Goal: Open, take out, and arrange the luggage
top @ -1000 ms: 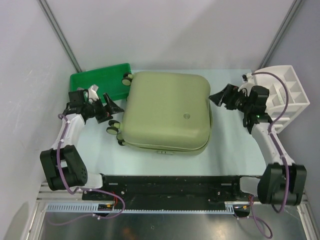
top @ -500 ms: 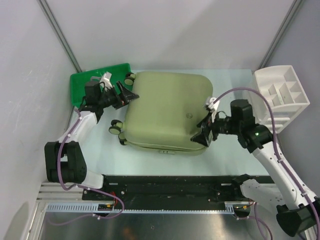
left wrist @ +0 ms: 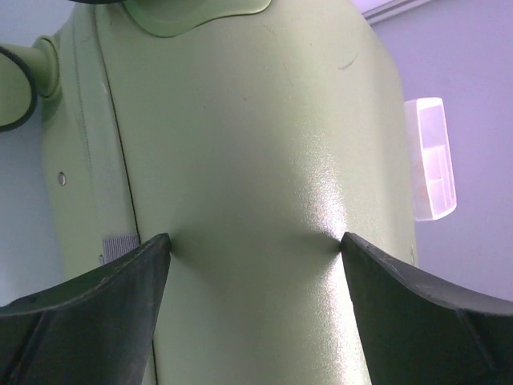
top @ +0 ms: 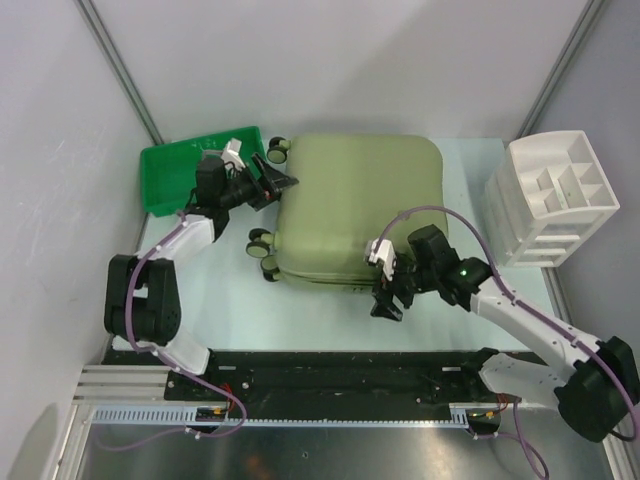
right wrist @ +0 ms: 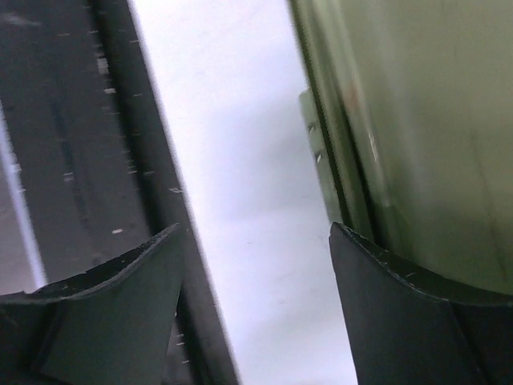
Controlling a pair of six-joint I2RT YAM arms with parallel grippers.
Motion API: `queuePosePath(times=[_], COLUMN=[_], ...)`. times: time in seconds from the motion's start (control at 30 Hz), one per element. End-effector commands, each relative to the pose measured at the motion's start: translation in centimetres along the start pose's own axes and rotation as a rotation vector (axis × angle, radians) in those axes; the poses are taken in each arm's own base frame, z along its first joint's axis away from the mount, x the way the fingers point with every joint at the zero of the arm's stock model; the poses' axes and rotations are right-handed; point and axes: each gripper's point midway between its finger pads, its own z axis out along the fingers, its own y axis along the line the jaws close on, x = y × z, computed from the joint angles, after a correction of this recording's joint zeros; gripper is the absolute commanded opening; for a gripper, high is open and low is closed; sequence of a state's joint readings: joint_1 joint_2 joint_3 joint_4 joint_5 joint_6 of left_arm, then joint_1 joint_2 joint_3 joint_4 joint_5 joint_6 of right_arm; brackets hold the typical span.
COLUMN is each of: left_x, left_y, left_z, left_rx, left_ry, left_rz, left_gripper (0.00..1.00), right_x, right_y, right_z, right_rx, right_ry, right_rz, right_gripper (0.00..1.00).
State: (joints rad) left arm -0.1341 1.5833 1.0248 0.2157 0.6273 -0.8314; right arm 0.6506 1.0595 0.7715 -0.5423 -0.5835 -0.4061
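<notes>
The left gripper (top: pixel 275 180) stands wide open and holds nothing. Both its fingertips press flat against the shell of the suitcase (top: pixel 360 200) at the case's 10 o'clock corner, between the two wheels (top: pixel 264 247). The right gripper (top: pixel 388 298) is also open and empty. It sits low at the case's 6 o'clock edge, one finger just beside the seam (right wrist: pixel 337 176) and the other over bare table (top: pixel 470 290).

The suitcase lies closed and flat in the middle of the table, lid up, and pushing it toward 2 o'clock looks like the step in hand. To open it well, the right fingers likely need to find the zip pull or catch along that near seam. No pull can be made out in the wrist view. The left gripper probably serves best as a brace, so the case does not slide toward 9 o'clock when the near edge is worked.

Room is tight at 10 o'clock, where the green tray (top: pixel 185 170) lies just beside the case. At 3 o'clock the white organizer (top: pixel 555 195) stands apart from the case, with a strip of table between. The black rail (top: pixel 340 365) at 6 o'clock limits the right gripper from behind. A lid swinging toward 12 o'clock would seem to meet the fewest obstacles.
</notes>
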Motion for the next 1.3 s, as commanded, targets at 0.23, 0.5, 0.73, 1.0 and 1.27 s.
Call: queuePosePath(times=[0.23, 0.5, 0.73, 1.0, 1.27], left_x=[2.4, -1.8, -6.0, -4.6, 2.4], left_y=[1.4, -0.8, -3.6, -2.1, 0.1], left_z=[6.6, 8.8, 2.6, -8.6, -11.7], left_rx=[0.002, 0.077, 0.131, -0.022, 0.003], left_ry=[0.191, 0.16, 0.09, -0.014, -0.024], left_rz=[-0.02, 0.159, 0.423, 0.448, 0.122], left_gripper=[0.87, 0.89, 0.98, 1.0, 1.0], right_x=[-3.9, -6.9, -9.5, -9.7, -8.4], right_y=[-15.6, -17.0, -15.5, -10.2, -10.3], right_z=[-1.6, -0.5, -2.2, -6.6, -9.1], right_rx=[0.465, 0.48, 0.453, 0.407, 0.507], right_ry=[-0.166, -0.271, -0.341, -0.374, -0.407], right_rz=[-0.062, -0.089, -0.079, 0.01, 0.087], right_gripper=[0.77, 0.79, 0.84, 0.96, 1.0])
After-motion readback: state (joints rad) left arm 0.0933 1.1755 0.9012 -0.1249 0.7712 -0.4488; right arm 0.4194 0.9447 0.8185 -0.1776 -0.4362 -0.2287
